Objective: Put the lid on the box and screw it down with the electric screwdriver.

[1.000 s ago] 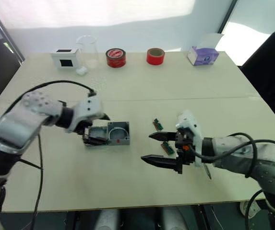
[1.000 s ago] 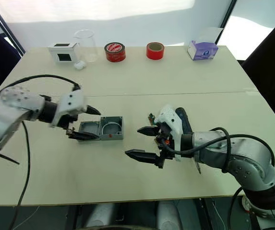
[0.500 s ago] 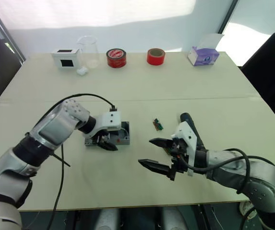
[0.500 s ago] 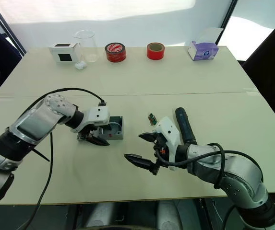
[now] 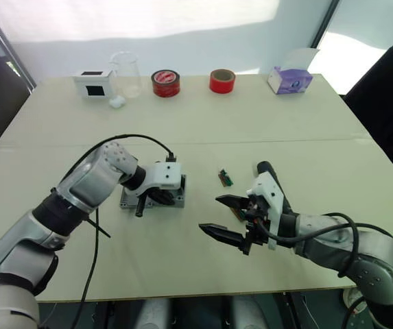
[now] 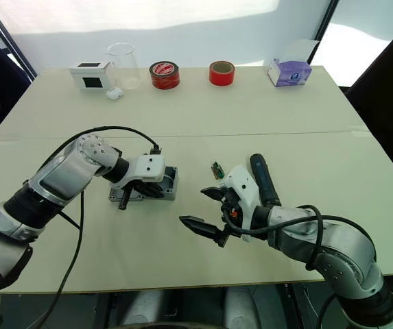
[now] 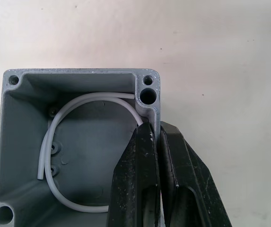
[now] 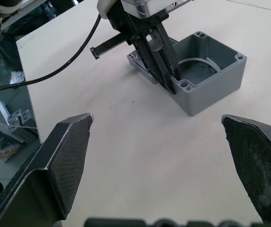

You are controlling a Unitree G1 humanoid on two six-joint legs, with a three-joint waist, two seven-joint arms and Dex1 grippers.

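The grey box (image 7: 78,156) stands open-side up left of the table's middle, with a thin white wire curled inside. My left gripper (image 7: 155,126) is shut on the box's wall by one corner, one finger inside and one outside. The lid (image 5: 127,200) lies flat against the far-left side of the box (image 5: 177,199), mostly hidden by the left gripper (image 8: 172,84). My right gripper (image 5: 211,214) hovers open and empty to the right of the box (image 8: 211,71), pointing at it. The dark electric screwdriver (image 6: 263,179) lies on the table behind the right wrist.
Along the far edge stand a white box with a black window (image 5: 93,82), a clear beaker (image 5: 125,72), two red tape rolls (image 5: 165,82) (image 5: 222,80) and a purple tissue box (image 5: 290,79). A small green circuit board (image 5: 225,178) lies between box and right gripper.
My left gripper swung over the box and closed from wide open onto its wall. The right gripper stayed open and sank a little.
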